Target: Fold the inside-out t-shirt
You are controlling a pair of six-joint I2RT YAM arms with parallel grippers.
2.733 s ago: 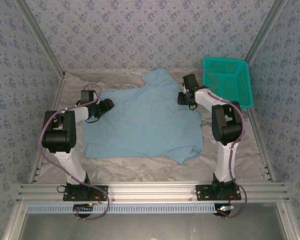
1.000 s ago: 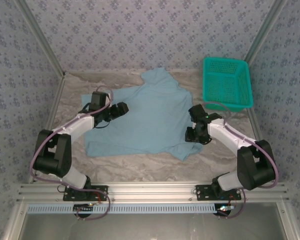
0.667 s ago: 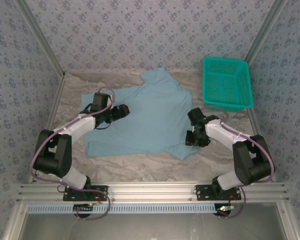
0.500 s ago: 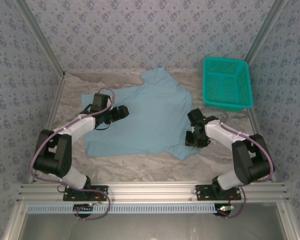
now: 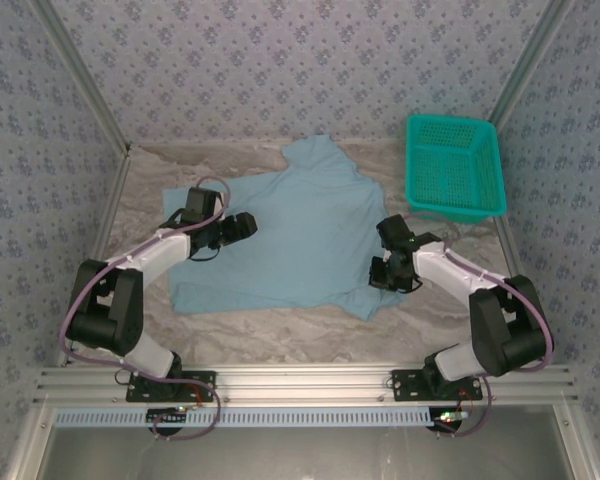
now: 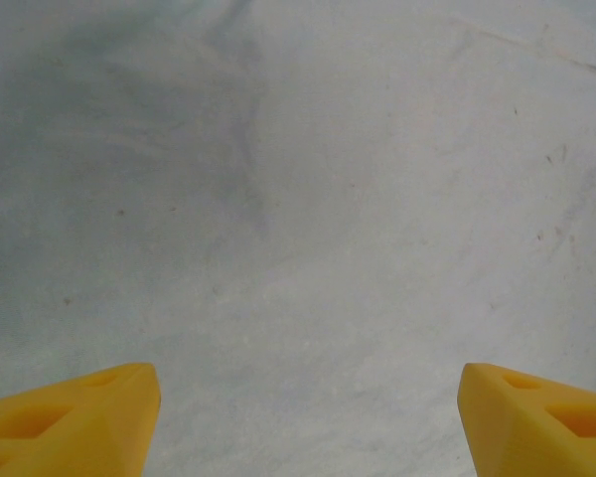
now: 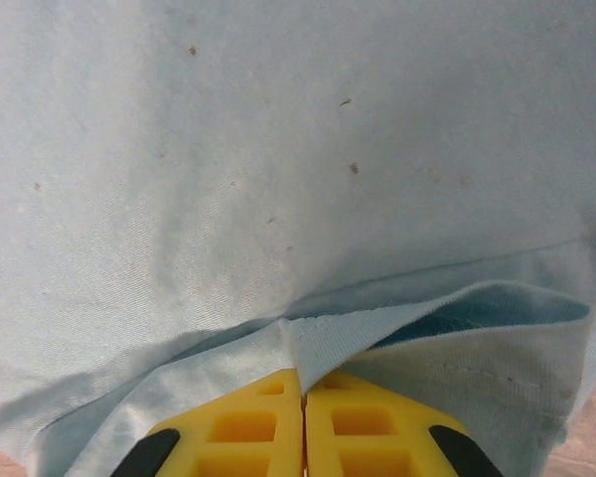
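The inside-out t-shirt (image 5: 300,235) lies spread flat on the bench (image 5: 280,335), left of the teal basket (image 5: 412,165) and nearer the arms. Its wider span runs toward and away from the basket. The right tool (image 5: 381,276) is at the shirt edge on the basket's side, jaws pressed together on a raised fold of that blue edge. The left tool (image 5: 246,224) hangs over the side of the shirt farthest from the basket, jaws wide apart, holding nothing. Of the 2 arms, the right is nearer the pinched edge. The fold probably means carrying the shirt's near side away from the arms, across the cloth.
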